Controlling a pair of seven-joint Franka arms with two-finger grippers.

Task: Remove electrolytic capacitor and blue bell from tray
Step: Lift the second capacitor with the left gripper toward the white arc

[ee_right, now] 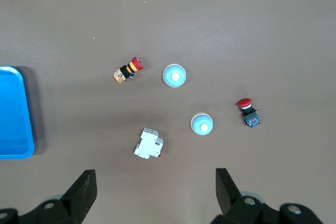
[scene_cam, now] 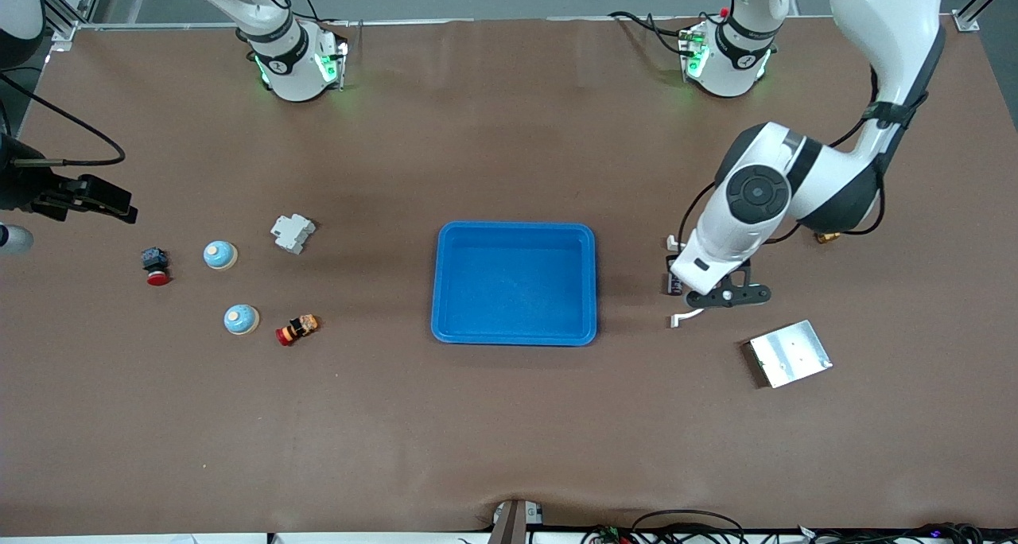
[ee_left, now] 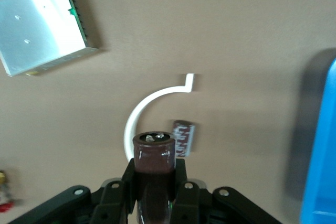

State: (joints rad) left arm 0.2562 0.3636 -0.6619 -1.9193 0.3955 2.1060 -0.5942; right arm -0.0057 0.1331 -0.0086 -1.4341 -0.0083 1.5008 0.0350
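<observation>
- Front view: a blue tray (scene_cam: 515, 283) was seen mid-table, nothing in it. The left gripper (scene_cam: 676, 283) was held low over the table just beside the tray, toward the left arm's end; jaws hidden under the wrist here. A white curved clip (scene_cam: 685, 316) lay beside it, a silver metal box (scene_cam: 789, 353) nearer the camera.
- Toward the right arm's end were two blue bells (scene_cam: 220, 254) (scene_cam: 241, 319), a white breaker (scene_cam: 292, 232), a red push button (scene_cam: 156, 266) and a red-capped switch (scene_cam: 297, 329). The right gripper (scene_cam: 103, 196) was parked above that end's edge, the arm waiting.
- Left wrist view: jaws were clenched on a dark brown capacitor (ee_left: 153, 156), held upright between the fingers (ee_left: 180, 184). A second capacitor (ee_left: 184, 138) lay on the table inside the clip's curve. Metal box and tray edge were also seen.
- Right wrist view: jaws were spread wide, fingers (ee_right: 84, 192) apart and holding nothing, above the breaker. Both bells sat on the table, apart from each other, between switch and push button.
</observation>
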